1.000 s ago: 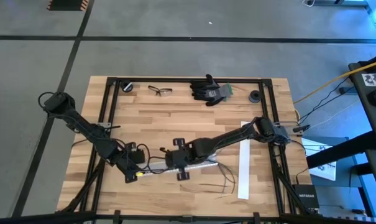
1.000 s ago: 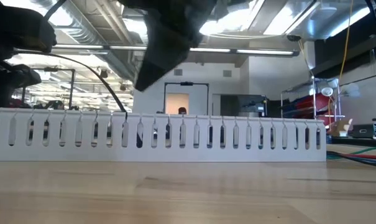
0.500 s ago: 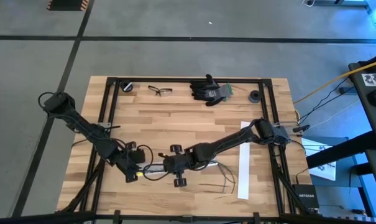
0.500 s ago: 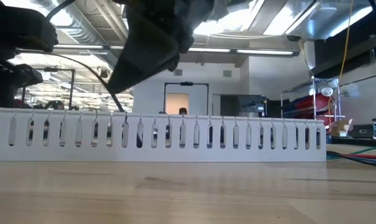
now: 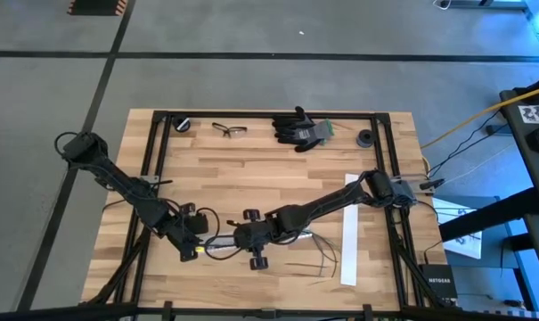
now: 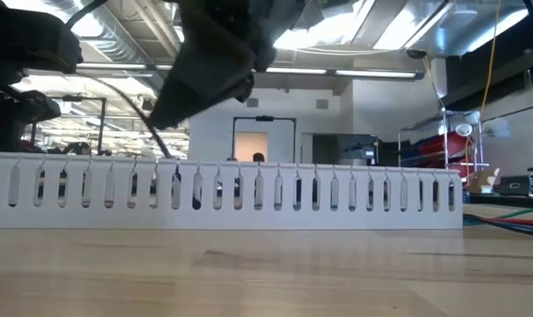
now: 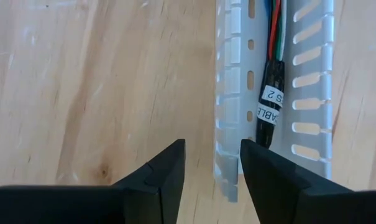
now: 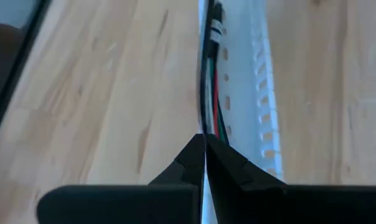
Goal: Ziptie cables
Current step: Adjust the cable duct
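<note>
Right gripper (image 5: 236,237) shifted left, seemingly pinching cables (image 8: 210,93).

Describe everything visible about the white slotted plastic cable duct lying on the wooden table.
The white slotted plastic cable duct is a long open channel with comb-like slotted side walls, lying flat on the wooden table near its front edge. The cables, in a black sleeve with a white label, run inside it. The left gripper straddles one wall; the right gripper is shut above the cables.

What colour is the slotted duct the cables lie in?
White; the duct shows best in the left wrist view, with the cables inside.
</note>
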Controlling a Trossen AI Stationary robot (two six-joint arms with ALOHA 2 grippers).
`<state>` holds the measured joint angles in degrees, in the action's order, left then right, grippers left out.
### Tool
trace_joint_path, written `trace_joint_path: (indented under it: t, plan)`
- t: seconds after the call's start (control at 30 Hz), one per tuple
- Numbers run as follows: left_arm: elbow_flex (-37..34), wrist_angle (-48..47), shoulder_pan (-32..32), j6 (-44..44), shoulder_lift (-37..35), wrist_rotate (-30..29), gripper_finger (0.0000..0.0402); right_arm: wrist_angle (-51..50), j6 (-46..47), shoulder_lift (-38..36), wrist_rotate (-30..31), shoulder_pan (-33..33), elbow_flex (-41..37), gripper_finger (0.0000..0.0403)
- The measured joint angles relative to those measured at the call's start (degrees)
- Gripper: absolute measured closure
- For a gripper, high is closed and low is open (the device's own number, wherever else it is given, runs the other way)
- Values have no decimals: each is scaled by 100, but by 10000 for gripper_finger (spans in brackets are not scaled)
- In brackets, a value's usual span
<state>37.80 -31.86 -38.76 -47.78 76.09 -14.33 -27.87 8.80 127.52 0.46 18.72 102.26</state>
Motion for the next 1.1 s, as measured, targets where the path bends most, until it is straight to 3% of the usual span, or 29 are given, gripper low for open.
trace_joint_path:
  t: [0.4, 0.6, 0.8, 1.1]
  plan:
    - [0, -2, 0, -12, 0, -12, 261, 475, -155, 517, 421, -59, 17, 402]
    - [0, 1, 2, -90, 2, -2, 261, 100, -168, 405, 241, -79, -6, 402]
    - [0, 27, 2, -101, 0, 0, 261, -593, -165, 140, 745, -74, 193, 402]
    - [0, 136, 2, -43, 0, 4, 261, -495, -323, 198, 939, -114, 212, 402]
